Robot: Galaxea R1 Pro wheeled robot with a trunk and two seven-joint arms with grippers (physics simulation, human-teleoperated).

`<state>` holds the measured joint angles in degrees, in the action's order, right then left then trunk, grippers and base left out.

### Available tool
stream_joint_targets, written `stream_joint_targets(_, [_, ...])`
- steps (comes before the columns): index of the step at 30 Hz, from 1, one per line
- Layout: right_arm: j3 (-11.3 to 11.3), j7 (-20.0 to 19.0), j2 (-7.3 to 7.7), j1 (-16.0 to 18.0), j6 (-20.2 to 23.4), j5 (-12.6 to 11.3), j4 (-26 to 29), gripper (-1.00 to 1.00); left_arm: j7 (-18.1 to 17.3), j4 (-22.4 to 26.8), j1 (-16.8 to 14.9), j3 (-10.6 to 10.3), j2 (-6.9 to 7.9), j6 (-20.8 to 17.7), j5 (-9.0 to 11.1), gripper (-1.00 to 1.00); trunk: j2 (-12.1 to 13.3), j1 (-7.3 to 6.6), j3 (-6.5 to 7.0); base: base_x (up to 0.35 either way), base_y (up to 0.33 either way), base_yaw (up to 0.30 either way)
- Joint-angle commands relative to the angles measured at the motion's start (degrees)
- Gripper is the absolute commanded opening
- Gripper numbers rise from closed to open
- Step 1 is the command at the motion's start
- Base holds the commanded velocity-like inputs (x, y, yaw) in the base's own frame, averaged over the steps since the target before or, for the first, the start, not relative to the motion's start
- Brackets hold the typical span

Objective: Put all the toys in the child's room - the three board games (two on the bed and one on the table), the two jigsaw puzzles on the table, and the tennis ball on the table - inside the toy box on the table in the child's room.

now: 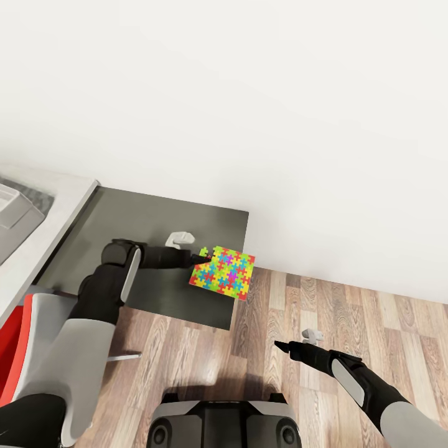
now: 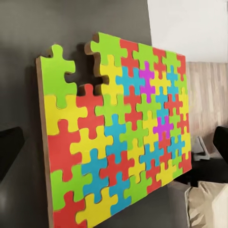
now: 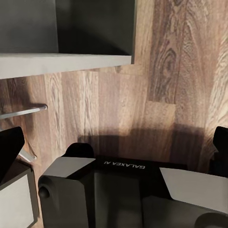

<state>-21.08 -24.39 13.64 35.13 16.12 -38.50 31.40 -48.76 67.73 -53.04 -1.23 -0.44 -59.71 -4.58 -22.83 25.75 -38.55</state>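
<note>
Robot base [image 1: 224, 423] below; jigsaw puzzle [image 1: 223, 272] overhangs cabinet top [image 1: 155, 230].

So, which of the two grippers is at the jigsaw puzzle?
The left gripper: it reaches over the dark cabinet top to the jigsaw puzzle at its corner edge. The right gripper hangs over the wood floor, holding nothing.

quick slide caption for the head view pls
Left gripper reaches to a multicoloured jigsaw puzzle at the dark cabinet top's corner; right gripper hangs over the wood floor.
</note>
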Motion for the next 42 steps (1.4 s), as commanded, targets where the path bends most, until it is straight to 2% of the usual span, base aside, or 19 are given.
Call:
stream_joint_targets(1, [-0.3, 0.0, 0.07, 0.0, 0.2, -0.5, 0.1, 1.0, -0.5, 0.4, 0.0, 0.1, -0.01, -0.3, -0.5, 1.0, -0.1, 0.03, -0.07, 0.0, 0.0, 0.0])
stream_joint_targets(8, [-0.3, 0.0, 0.03, 0.0, 0.2, -0.5, 0.1, 1.0, -0.5, 3.4, 0.0, 0.1, 0.28, -0.3, -0.5, 1.0, -0.1, 0.03, -0.07, 0.0, 0.0, 0.0])
stream_joint_targets(18, [-0.3, 0.0, 0.01, 0.0, 0.2, -0.5, 0.1, 1.0, -0.5, 9.5, 0.7, 0.1, 1.79, -0.3, -0.4, 1.0, -0.1, 0.03, -0.07, 0.0, 0.0, 0.0])
stream_joint_targets(26, [-0.3, 0.0, -0.01, 0.0, 0.2, -0.5, 0.1, 1.0, -0.3, 12.4, 1.1, 0.1, 2.05, -0.3, -0.6, 1.0, -0.1, 0.03, -0.07, 0.0, 0.0, 0.0])
stream_joint_targets(29, [-0.3, 0.0, -0.01, 0.0, 0.2, -0.5, 0.1, 1.0, 1.2, 12.9, 1.2, 0.5, 1.97, -0.3, -0.6, 1.0, -0.1, 0.03, -0.07, 0.0, 0.0, 0.0])
stream_joint_targets(33, [-0.3, 0.0, -0.01, 0.0, 0.2, -0.5, 0.1, 1.0, 5.8, 13.5, 1.2, 1.8, 1.74, -0.3, -0.6, 1.0, -0.1, 0.03, -0.07, 0.0, 0.0, 0.0])
stream_joint_targets(36, [-0.3, 0.0, -0.01, 0.0, 0.2, -0.5, 0.1, 1.0, 13.2, 14.4, 1.2, 2.8, 1.46, -0.3, -0.6, 1.0, -0.1, 0.03, -0.07, 0.0, 0.0, 0.0])
stream_joint_targets(38, [-0.3, 0.0, -0.01, 0.0, 0.2, -0.5, 0.1, 1.0, 16.2, 14.5, 1.3, 3.0, 1.26, -0.3, -0.5, 1.0, -0.1, 0.03, -0.07, 0.0, 0.0, 0.0])
stream_joint_targets(39, [-0.3, 0.0, -0.01, 0.0, 0.2, -0.5, 0.1, 1.0, 18.8, 14.6, 1.5, 3.1, 0.98, -0.3, -0.5, 1.0, -0.1, 0.03, -0.07, 0.0, 0.0, 0.0])
stream_joint_targets(42, [-0.2, 0.0, 0.02, 0.0, 0.1, -0.5, 0.1, 1.0, 22.4, 14.7, 2.1, 3.3, 0.33, -0.3, -0.4, 1.0, -0.1, 0.03, -0.07, 0.0, 0.0, 0.0])
